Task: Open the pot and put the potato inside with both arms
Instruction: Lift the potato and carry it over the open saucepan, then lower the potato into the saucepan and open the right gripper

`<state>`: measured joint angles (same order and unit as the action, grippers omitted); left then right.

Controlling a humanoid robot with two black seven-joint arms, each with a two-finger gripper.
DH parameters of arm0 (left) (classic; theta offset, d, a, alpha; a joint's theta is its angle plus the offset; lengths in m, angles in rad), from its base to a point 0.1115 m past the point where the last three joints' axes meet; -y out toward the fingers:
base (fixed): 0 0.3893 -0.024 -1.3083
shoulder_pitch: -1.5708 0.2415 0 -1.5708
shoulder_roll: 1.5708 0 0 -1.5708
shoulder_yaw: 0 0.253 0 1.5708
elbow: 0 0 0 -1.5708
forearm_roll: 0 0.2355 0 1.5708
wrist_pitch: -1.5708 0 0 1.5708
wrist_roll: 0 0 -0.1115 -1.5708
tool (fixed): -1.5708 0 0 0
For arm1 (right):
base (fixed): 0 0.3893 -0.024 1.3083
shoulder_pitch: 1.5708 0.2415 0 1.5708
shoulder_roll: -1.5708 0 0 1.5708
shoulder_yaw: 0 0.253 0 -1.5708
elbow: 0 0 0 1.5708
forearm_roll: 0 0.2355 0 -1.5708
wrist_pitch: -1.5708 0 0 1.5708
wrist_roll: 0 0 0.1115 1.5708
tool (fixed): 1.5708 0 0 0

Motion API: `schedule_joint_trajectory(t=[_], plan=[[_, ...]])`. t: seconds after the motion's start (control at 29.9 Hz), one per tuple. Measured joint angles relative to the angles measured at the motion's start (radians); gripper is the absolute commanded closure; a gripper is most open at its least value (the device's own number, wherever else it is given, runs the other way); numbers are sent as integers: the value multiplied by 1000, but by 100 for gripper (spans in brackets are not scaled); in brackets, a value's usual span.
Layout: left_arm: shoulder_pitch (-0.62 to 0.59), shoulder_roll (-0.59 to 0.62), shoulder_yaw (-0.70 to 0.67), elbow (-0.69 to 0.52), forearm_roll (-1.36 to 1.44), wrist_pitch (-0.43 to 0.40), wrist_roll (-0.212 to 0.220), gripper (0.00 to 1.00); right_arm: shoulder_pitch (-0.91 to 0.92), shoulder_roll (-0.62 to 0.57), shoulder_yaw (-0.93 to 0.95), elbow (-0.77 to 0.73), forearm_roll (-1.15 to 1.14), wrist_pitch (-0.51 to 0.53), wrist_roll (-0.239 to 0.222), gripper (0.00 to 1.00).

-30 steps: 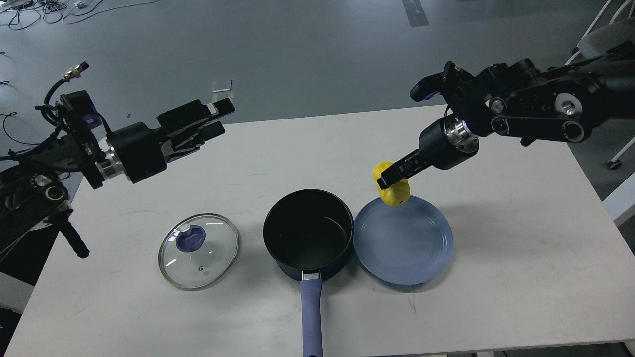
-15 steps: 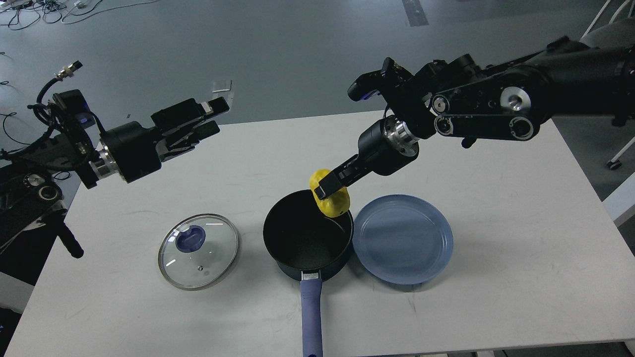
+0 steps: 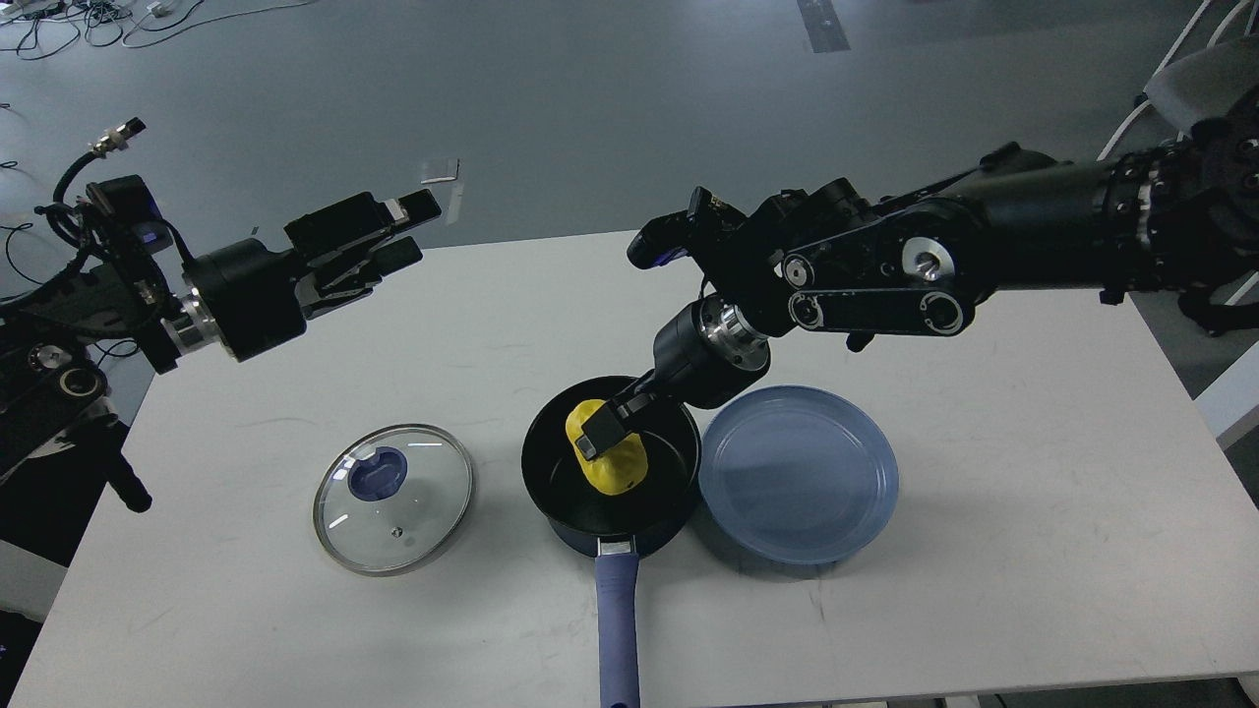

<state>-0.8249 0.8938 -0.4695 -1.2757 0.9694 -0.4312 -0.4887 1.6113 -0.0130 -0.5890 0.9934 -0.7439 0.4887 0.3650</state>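
Note:
The dark navy pot (image 3: 566, 506) stands open at the table's front middle, its blue-purple handle (image 3: 618, 629) pointing toward me. Its glass lid (image 3: 394, 497) with a blue knob lies flat on the table to the left. My right gripper (image 3: 602, 436) is shut on the yellow potato (image 3: 612, 464) and holds it at the pot's opening. Whether the potato touches the pot's bottom cannot be told. My left gripper (image 3: 401, 231) is open and empty, held above the table's far left, well away from the pot.
An empty flat blue plate (image 3: 799, 474) lies right beside the pot on its right. The white table (image 3: 1033, 472) ends close in front of the pot handle. A chair (image 3: 1195, 84) stands off the far right corner.
My right arm has carried the potato leftward from above the plate, over the pot's rim, to the pot's opening. My left arm has drawn back slightly to the left.

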Motion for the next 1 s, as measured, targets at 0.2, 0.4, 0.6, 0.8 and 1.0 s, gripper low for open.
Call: schedule_joint_trajectory(t=[0.2, 0.4, 0.6, 0.8, 1.0], plan=[[1, 3, 0, -1, 0, 0, 0, 2, -22, 12, -4, -51, 1, 0, 0, 68], [1, 4, -4, -2, 0, 0, 0, 2, -27, 13, -26, -79, 0, 0, -6, 68], [1, 4, -6, -2, 0, 0, 0, 2, -38, 13, -28, -81, 0, 0, -6, 63], [1, 11, -6, -2, -1, 0, 0, 2, -41, 13, -28, -79, 1, 0, -7, 31], [1, 11, -6, -4, -1, 0, 0, 2, -46, 13, -30, -80, 1, 0, -7, 10]])
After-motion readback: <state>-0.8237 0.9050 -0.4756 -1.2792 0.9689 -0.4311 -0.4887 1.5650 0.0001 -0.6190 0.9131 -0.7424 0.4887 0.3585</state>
